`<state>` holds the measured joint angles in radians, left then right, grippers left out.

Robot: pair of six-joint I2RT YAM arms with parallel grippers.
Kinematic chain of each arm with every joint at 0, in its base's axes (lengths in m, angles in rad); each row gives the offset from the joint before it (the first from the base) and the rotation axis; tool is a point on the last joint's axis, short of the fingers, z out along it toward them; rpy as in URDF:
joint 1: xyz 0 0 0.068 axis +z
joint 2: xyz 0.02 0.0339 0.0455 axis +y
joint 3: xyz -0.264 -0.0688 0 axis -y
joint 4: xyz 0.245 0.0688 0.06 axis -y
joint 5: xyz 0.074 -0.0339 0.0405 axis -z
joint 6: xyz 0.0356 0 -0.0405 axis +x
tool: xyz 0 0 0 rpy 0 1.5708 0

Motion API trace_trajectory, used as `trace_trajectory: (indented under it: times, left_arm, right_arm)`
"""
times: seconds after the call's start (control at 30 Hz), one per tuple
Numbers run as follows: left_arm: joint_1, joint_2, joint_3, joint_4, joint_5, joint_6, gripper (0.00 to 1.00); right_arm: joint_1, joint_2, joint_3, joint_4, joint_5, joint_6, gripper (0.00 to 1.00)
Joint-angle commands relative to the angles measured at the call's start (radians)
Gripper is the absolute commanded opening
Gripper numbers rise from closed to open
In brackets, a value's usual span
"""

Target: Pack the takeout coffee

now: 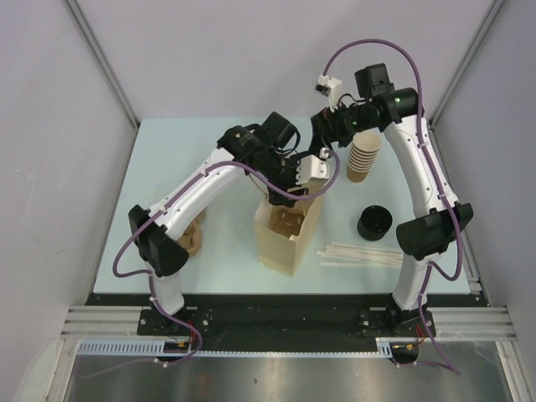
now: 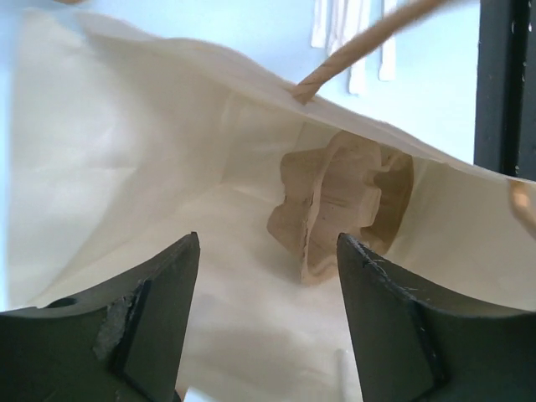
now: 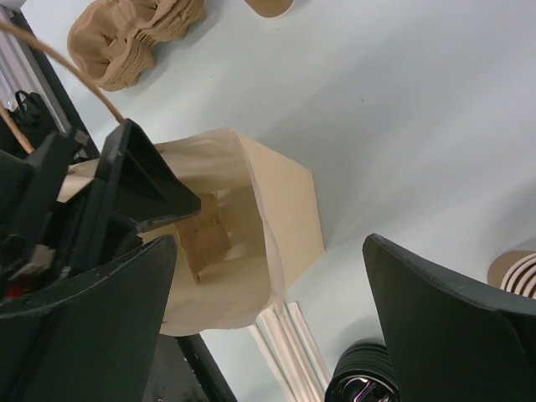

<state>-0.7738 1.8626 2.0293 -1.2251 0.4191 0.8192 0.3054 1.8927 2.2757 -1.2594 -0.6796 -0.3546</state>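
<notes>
Looking for the takeout coffee, I cannot pick out a lidded cup with any certainty. A tan round edge (image 3: 268, 5) cut off at the top of the right wrist view may be it, but I cannot tell.

My left gripper (image 2: 268, 251) hangs right over the mouth of the paper bag (image 1: 289, 243), fingers spread apart with nothing between them. Through that gap I see a molded pulp carrier (image 2: 343, 201) lying inside the bag, down near its bottom. The bag stands upright in the middle of the table (image 1: 209, 151), and one twisted paper handle (image 2: 368, 42) crosses the top of the left wrist view.

My right gripper (image 3: 270, 243) is released too, jaws wide and holding nothing, above the bag's far side. Just beside that arm stands the stack of lidless cups (image 1: 363, 157). The black lids (image 1: 374, 223) sit to the right of the bag, with white sticks (image 1: 360, 254) lying flat near them. A pile of pulp carriers (image 3: 134, 33) rests left of the bag.
</notes>
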Motion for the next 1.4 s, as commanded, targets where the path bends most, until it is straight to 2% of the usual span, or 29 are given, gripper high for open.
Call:
trace_trajectory:
  times: [0.0,0.13,0.23,0.27,0.37,0.6,0.83,1.0,1.07,1.17,1.3,1.37]
  left_arm:
    - [0.002,-0.085,0.026,0.068,-0.013,-0.034,0.72]
    - [-0.002,-0.121,-0.03,0.096,-0.019,-0.017,0.68]
    - [-0.016,-0.122,-0.052,0.029,0.0,0.049,0.45]
    - [-0.018,-0.12,-0.057,0.013,0.007,0.06,0.34]
    - [-0.024,-0.105,-0.057,-0.048,0.041,0.1,0.25]
    - [-0.027,-0.037,-0.034,-0.108,0.067,0.094,0.22]
    - [-0.027,-0.013,-0.098,-0.031,0.052,0.057,0.14]
    - [-0.027,-0.036,-0.175,0.123,0.003,0.006,0.14]
    - [-0.027,-0.052,-0.225,0.182,-0.028,-0.027,0.17]
    - [-0.027,-0.094,-0.305,0.309,-0.066,-0.069,0.3]
    - [-0.027,-0.144,-0.382,0.473,-0.115,-0.126,0.39]
    - [-0.028,-0.164,-0.417,0.518,-0.134,-0.158,0.47]
  right_arm:
    - [0.0,-0.041,-0.01,0.011,-0.035,-0.027,1.0]
    - [0.004,-0.043,-0.019,0.0,-0.032,-0.052,1.0]
    - [0.011,-0.041,-0.028,0.002,-0.026,-0.06,1.0]
    - [0.012,-0.04,-0.028,0.0,-0.023,-0.06,1.0]
    - [0.011,-0.035,-0.027,0.0,-0.024,-0.06,1.0]
    - [0.014,-0.027,-0.033,-0.02,-0.034,-0.072,1.0]
    - [0.009,-0.037,-0.053,-0.023,-0.032,-0.08,0.99]
    - [0.003,-0.043,-0.062,-0.037,-0.035,-0.08,0.99]
    - [0.001,-0.046,-0.065,-0.038,-0.035,-0.08,0.98]
    - [0.001,-0.049,-0.073,-0.038,-0.037,-0.078,0.98]
    - [-0.002,-0.05,-0.074,-0.037,-0.038,-0.073,0.98]
    - [-0.002,-0.052,-0.074,-0.035,-0.037,-0.072,0.98]
